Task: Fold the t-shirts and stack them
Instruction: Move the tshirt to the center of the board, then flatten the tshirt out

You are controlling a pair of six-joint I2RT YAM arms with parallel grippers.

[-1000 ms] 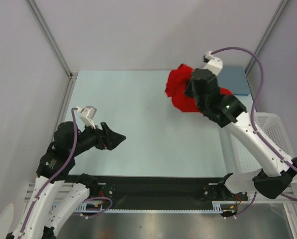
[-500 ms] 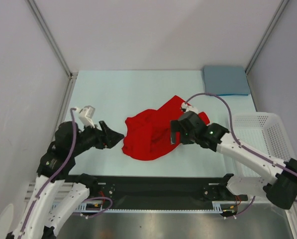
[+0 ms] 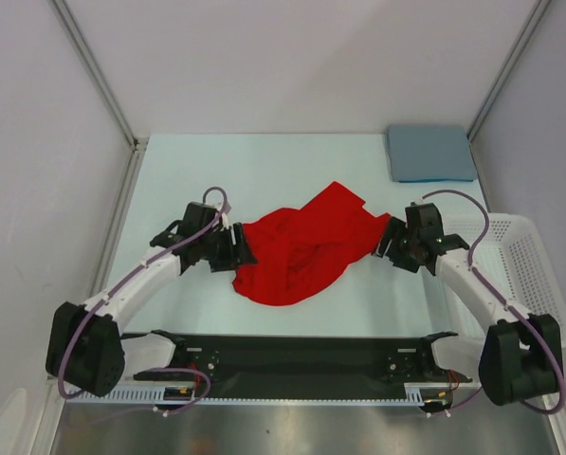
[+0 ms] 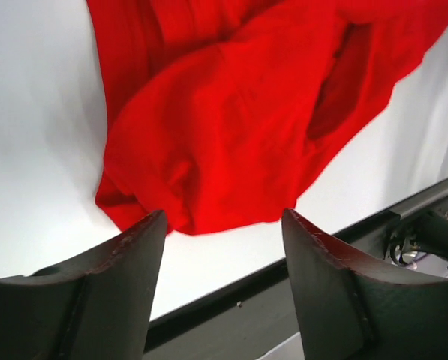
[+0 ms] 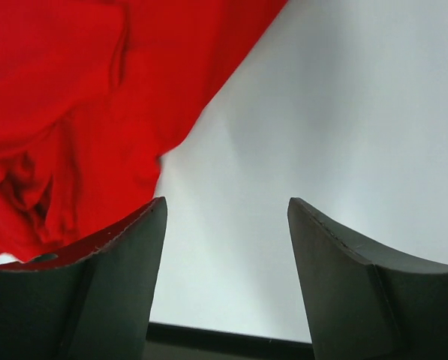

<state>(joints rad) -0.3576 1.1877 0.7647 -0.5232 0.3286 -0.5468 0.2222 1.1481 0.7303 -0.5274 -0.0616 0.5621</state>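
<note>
Red cloth lies bunched in the middle of the overhead frame: the red t-shirt (image 3: pixel 297 251) sits crumpled on the pale table (image 3: pixel 216 180), nowhere near flat. The left gripper (image 3: pixel 237 248) is low at its left edge, the right gripper (image 3: pixel 389 241) low at its right edge. Both wrist views show the jaws standing apart with nothing between them. The hem lies just ahead of the left fingers, and the cloth runs beside the right gripper's left finger, not inside the gap. The slate blue t-shirt (image 3: pixel 430 153) rests folded square in the upper right corner, well apart, with the white mesh basket (image 3: pixel 524 251) at the right edge.

To my eye the job here is spreading the red shirt before any fold. I'd want each gripper to catch a single layer at an outer edge, hem or sleeve and not a wad. Then draw both sides apart together, low to the table, so the cloth drags flat instead of heaping again.
</note>
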